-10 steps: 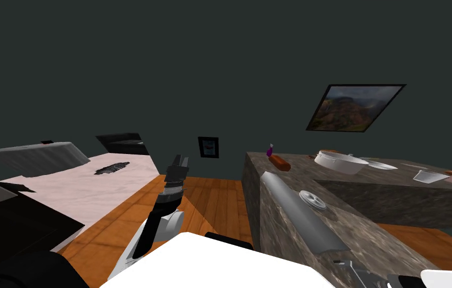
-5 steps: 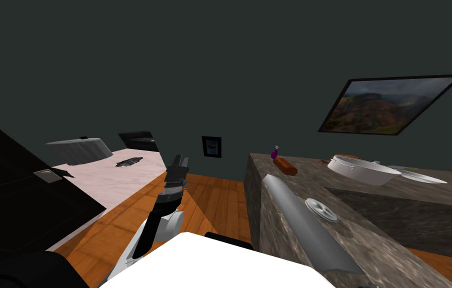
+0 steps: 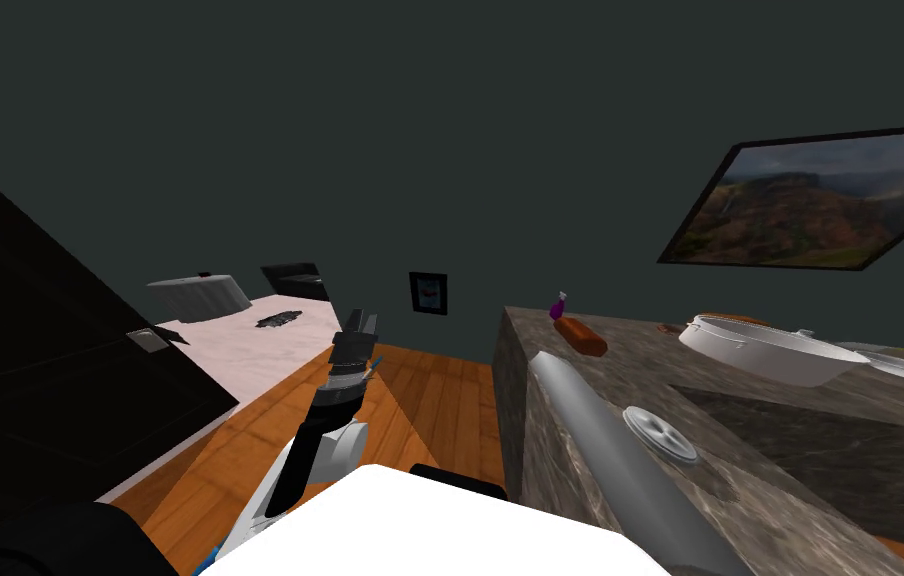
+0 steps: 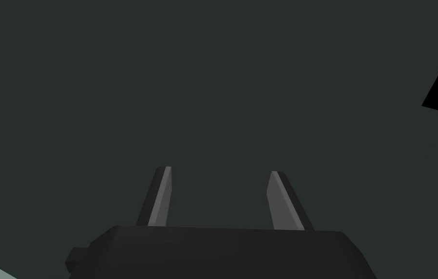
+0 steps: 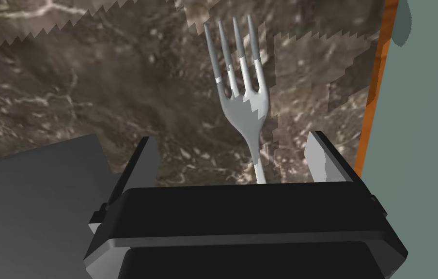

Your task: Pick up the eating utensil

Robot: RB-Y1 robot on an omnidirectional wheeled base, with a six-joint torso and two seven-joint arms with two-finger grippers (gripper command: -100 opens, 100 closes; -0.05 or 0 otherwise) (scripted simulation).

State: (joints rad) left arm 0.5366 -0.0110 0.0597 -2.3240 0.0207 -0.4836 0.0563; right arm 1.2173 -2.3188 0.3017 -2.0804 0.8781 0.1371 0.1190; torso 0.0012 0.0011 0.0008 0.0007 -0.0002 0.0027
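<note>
Fork (image 5: 244,104) flat on the mottled brown counter (image 5: 68,97), handle running between the right gripper's (image 5: 231,140) spread fingers, so lined up for a pinch but not squeezed yet. Left gripper (image 4: 218,169) also spread, empty, hanging out of the way.

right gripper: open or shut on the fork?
Open. Right wrist view: the right gripper has its fingers wide apart; the fork lies on the counter, its handle between them, touching neither.

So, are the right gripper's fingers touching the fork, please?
Apart: the right wrist view shows countertop between the fork and each open finger of the right gripper.
</note>
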